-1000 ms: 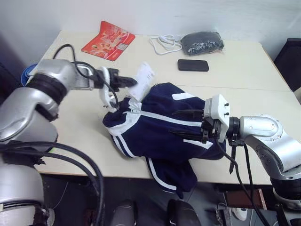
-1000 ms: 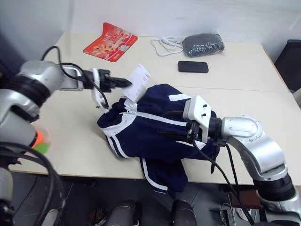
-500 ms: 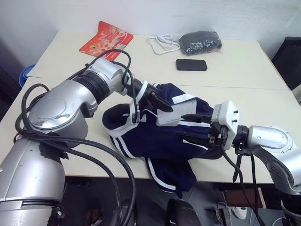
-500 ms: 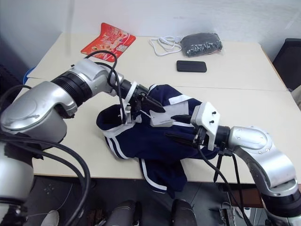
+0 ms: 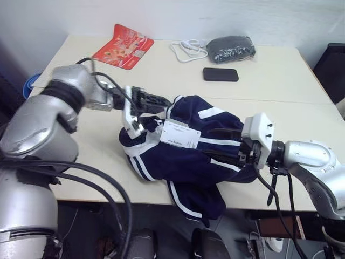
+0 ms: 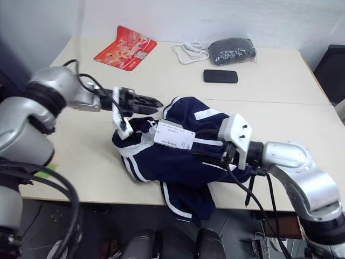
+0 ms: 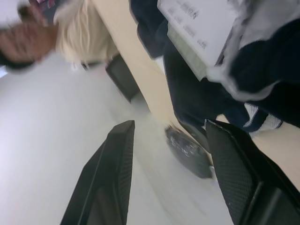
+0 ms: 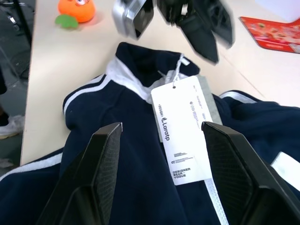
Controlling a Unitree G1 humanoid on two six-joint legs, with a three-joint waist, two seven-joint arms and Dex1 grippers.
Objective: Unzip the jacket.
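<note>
I'm hovering my left pincer — fingers apart — at the jacket collar; right pincer sitting apart, empty, over the jacket

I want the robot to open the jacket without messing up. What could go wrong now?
The paper tag lies over the front of the jacket, right below the collar, so the left claw might pinch the tag instead of the zipper. That claw is open beside the collar, holding nothing. Part of the jacket hangs off the table edge, so a pull could drag it further off. The right claw is open over the jacket, not gripping it.
</note>
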